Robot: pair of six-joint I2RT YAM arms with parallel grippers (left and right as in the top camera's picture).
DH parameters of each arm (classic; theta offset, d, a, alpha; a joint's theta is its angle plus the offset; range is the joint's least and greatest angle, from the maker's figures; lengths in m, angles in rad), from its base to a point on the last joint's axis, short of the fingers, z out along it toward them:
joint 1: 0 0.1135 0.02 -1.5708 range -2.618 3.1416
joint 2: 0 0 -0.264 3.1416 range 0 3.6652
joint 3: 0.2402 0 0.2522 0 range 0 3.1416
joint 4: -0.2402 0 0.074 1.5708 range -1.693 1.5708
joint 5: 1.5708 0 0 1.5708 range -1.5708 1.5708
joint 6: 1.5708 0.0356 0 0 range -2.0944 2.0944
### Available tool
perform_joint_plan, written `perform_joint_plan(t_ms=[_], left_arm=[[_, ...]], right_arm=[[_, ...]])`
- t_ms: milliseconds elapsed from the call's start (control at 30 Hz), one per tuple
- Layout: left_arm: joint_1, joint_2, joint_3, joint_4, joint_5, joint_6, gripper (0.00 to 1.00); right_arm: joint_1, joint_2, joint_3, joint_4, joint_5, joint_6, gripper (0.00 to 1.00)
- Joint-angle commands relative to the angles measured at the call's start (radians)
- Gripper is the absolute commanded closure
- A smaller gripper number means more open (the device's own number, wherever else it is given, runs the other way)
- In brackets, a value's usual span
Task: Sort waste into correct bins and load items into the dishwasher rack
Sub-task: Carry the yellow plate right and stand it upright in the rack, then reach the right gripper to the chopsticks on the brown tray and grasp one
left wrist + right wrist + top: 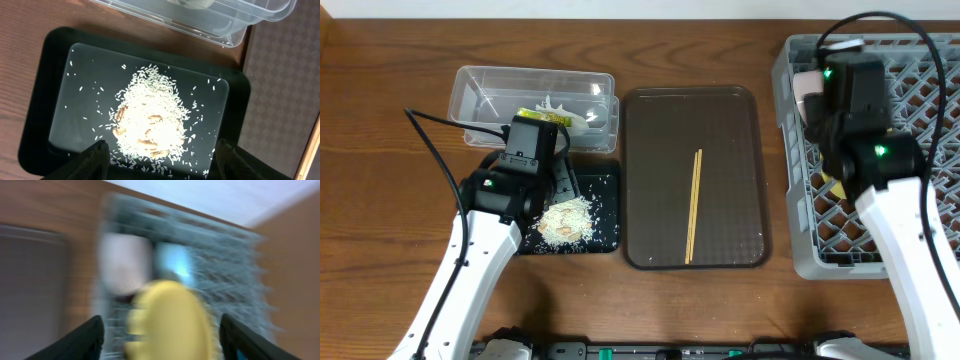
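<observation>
With the yellow plate sitting in the dishwasher rack beneath my part-open right gripper, loading seems nearly done; the chopsticks, left of the rack on the brown tray, need a low, narrow pinch next

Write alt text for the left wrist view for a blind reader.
A pile of beige rice crumbs lies in the black tray, seen from above under the open left gripper. A clear plastic tub sits just beyond the tray.
</observation>
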State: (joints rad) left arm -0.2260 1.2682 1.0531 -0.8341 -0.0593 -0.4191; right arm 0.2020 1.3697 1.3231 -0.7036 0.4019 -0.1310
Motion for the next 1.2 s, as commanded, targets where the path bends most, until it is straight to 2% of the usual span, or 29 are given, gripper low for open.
perform_joint_plan(t_ms=[0,133,400,733,1167], left_arm=[[0.003,0.006,-0.002,-0.003,-0.012,-0.006,0.29],[0.003,0.006,-0.002,-0.003,-0.012,-0.006,0.29],[0.003,0.006,-0.002,-0.003,-0.012,-0.006,0.29],[0.003,0.006,-0.002,-0.003,-0.012,-0.006,0.29],[0.003,0.006,-0.002,-0.003,-0.012,-0.005,0.29]], right_arm=[[0.051,0.003,0.002,-0.044,-0.414,0.179,0.32],[0.099,0.067,-0.010,-0.134,-0.489,0.393,0.32],[0.208,0.263,-0.108,-0.137,-0.478,0.454,0.36],[0.256,0.476,-0.121,-0.069,-0.455,0.565,0.35],[0.257,0.523,-0.124,-0.027,-0.449,0.625,0.35]])
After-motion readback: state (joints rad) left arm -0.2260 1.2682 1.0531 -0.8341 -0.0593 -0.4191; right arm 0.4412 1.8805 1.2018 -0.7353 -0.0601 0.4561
